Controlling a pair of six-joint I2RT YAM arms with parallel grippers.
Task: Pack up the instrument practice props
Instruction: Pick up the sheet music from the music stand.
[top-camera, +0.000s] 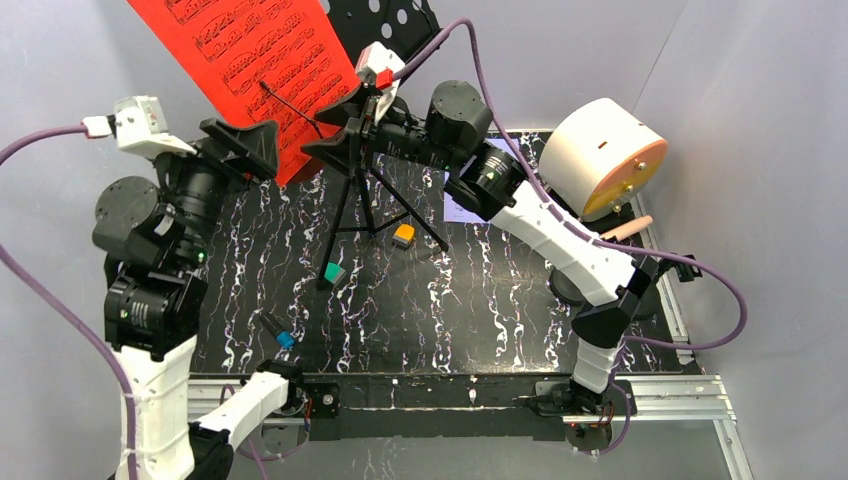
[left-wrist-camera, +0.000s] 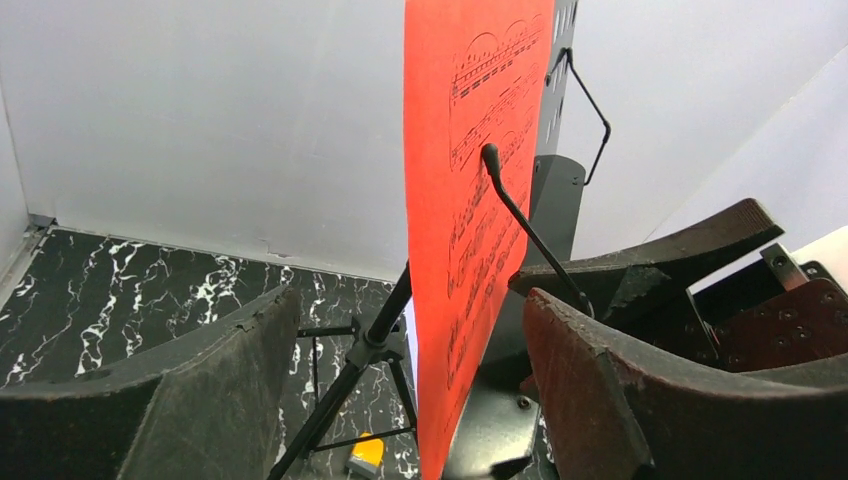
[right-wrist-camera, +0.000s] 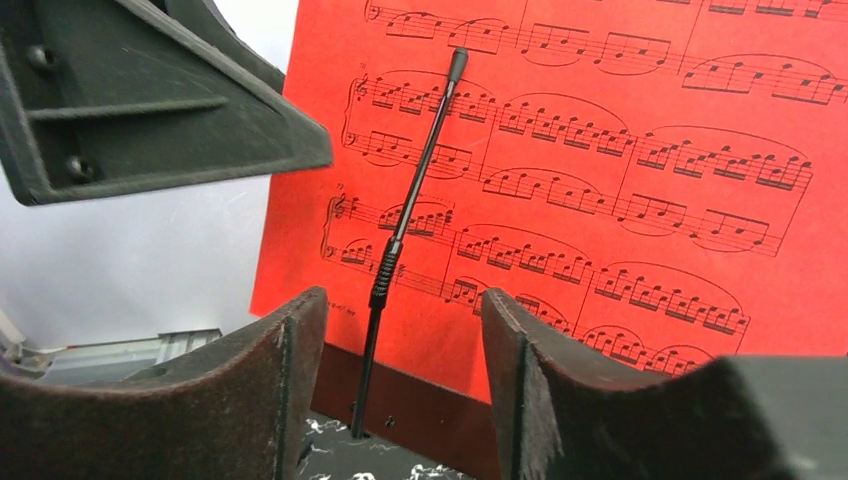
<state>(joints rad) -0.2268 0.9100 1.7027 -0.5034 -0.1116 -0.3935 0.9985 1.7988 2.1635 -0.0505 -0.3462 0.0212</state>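
Red music sheet (top-camera: 255, 60) stands on the rack (left-wrist-camera: 555, 200), at the far side of the surface (top-camera: 480, 320). My left claw (left-wrist-camera: 410, 300) straddles its edge and my right claw (right-wrist-camera: 400, 300) the holding wire (right-wrist-camera: 415, 170), both open and empty. Next, I judge: pinch the sheet and slide it free.

Seen from above, our left arm (top-camera: 160, 400) and right arm (top-camera: 560, 235) wear white shells between black cylindrical joints. We trace a purple cable (top-camera: 60, 290) looping from each to a small white camera box (top-camera: 140, 120) with a red plug at the wrist. A green light (top-camera: 490, 178) glows on one left-arm joint. The left pincer (top-camera: 266, 150) and right pincer (top-camera: 322, 130) are matte black, their broad curved fingers (left-wrist-camera: 600, 390) faced with rough, fraying pads; small screws (right-wrist-camera: 40, 55) dot one ribbed finger back.
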